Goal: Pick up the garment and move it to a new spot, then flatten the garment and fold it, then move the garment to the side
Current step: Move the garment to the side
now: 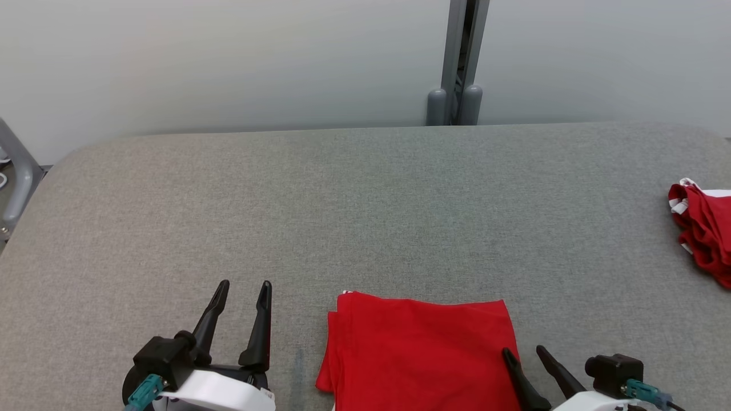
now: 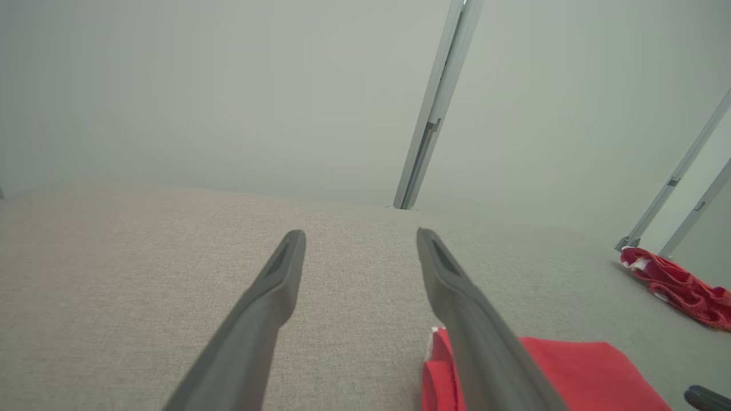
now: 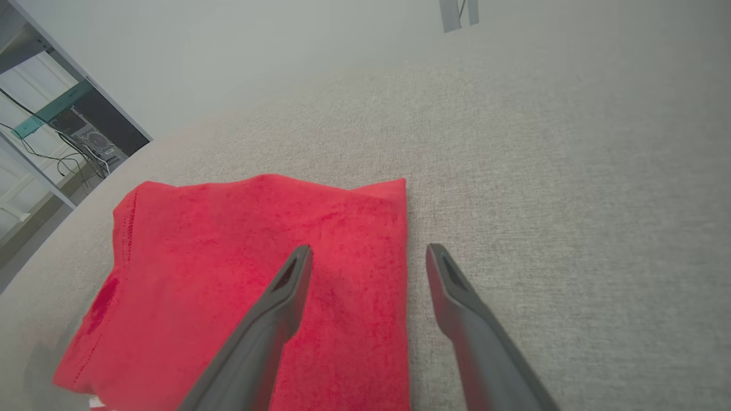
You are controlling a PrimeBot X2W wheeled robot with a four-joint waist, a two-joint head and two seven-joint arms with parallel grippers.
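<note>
A red garment (image 1: pixel 422 348) lies folded into a flat rectangle near the front edge of the grey table (image 1: pixel 365 217). The left wrist view catches it (image 2: pixel 577 377) at the lower right, and the right wrist view (image 3: pixel 240 274) shows it spread flat. My left gripper (image 1: pixel 244 288) hovers open to the garment's left, apart from it, nothing between its fingers. At the fold's right edge my right gripper (image 1: pixel 521 349) is open too; one finger is over the cloth and the other over bare table, as in the right wrist view (image 3: pixel 368 251).
A second red piece with white trim (image 1: pixel 703 228) lies crumpled at the table's far right edge, also in the left wrist view (image 2: pixel 679 285). A grey post (image 1: pixel 457 63) stands behind the table against a pale wall. A metal frame (image 1: pixel 14 171) sits off the left side.
</note>
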